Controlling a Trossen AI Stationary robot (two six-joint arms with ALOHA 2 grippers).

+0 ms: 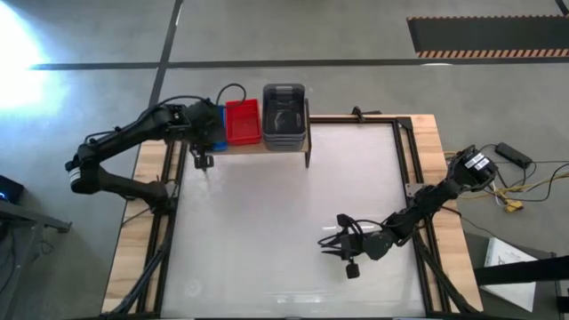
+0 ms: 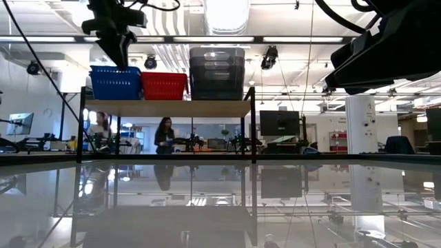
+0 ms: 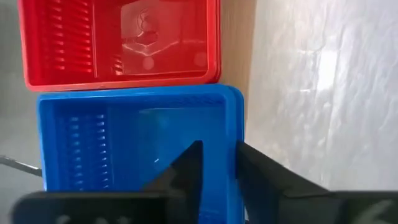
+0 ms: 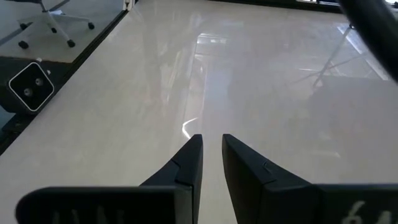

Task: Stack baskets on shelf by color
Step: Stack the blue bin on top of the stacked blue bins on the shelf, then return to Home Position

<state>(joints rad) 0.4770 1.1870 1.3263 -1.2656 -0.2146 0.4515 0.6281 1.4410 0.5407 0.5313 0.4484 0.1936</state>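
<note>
Because each color gets its own pile, we see the baskets lined up on the shelf (image 1: 286,149): the blue stack (image 2: 115,83) at the left end, the red stack (image 2: 164,85) touching it in the middle, and the grey stack (image 2: 216,73) at the right end (it stands tallest). All of them sit on the wooden plank, none on the white surface (image 1: 284,222). Our left tool (image 3: 219,177) hangs just above the blue stack, its arm bent and reaching over the shelf's left end. Its fingers stand a little apart over the blue rim, holding nothing. Our right tool (image 4: 211,163) waits low over the bare surface, well apart from the shelf, with a narrow gap and nothing in it.
</note>
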